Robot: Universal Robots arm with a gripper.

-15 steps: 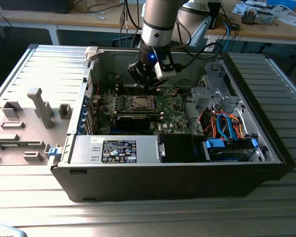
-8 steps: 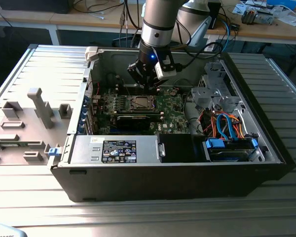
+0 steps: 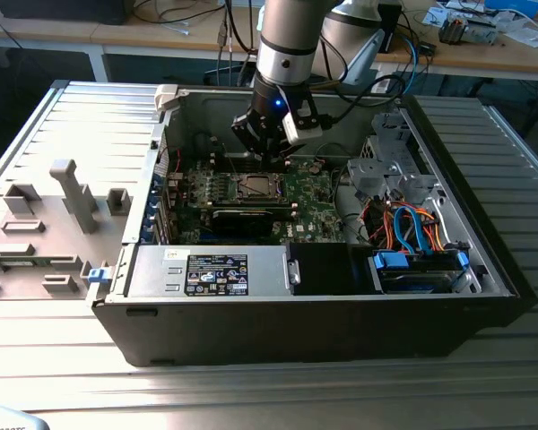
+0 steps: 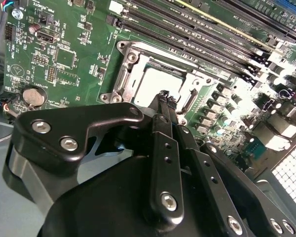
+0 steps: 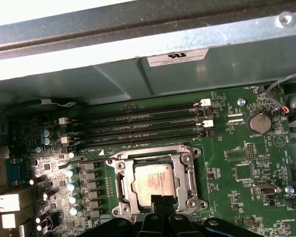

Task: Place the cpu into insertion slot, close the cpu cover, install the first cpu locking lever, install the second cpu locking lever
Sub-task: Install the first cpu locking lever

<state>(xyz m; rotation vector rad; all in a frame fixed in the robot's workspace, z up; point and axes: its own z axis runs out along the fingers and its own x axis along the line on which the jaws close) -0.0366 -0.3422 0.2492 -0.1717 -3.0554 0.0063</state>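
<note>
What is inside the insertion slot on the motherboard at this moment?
The cpu lies inside the insertion slot, its silvery top showing through the window of the cpu cover. The gripper tips hide the chip's near edge; the contacts beneath the chip are covered.

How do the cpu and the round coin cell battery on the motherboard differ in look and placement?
The cpu is square with a pale metal top; the coin cell battery is round and shiny silver. The cpu sits framed inside the insertion slot, with the gripper just over its edge; the coin cell battery sits in a small holder near the board's edge, away from the gripper. Both lie flat on the green motherboard.
</note>
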